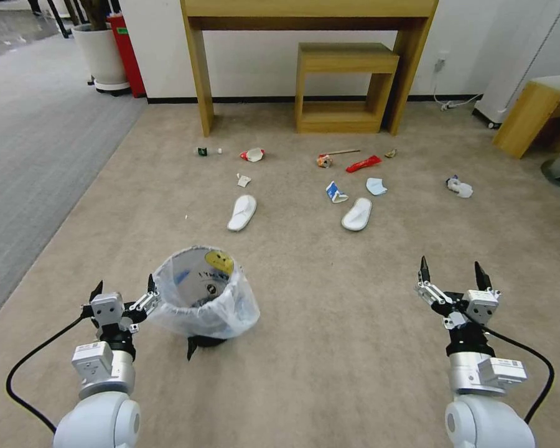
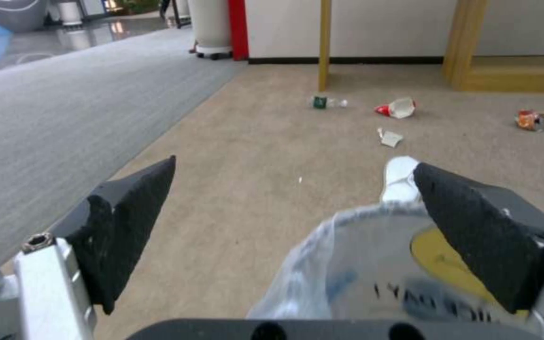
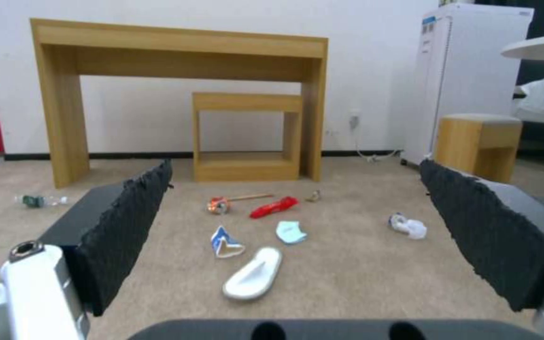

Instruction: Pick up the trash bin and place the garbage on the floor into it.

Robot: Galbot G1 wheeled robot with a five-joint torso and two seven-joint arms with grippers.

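Both grippers are wide open, empty; left gripper (image 1: 123, 291) should close squarely on trash bin (image 1: 202, 292) rim beside its inner finger.

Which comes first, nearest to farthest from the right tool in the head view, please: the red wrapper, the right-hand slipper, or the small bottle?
From the right tool:
1. Right-hand slipper, ahead, slightly left.
2. Red wrapper, beyond it, toward the desk.
3. Small bottle, far left, by the desk leg.

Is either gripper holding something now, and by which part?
Nothing is held. The left gripper is open beside the trash bin, one jaw at its bag rim; the right gripper is open over bare floor.
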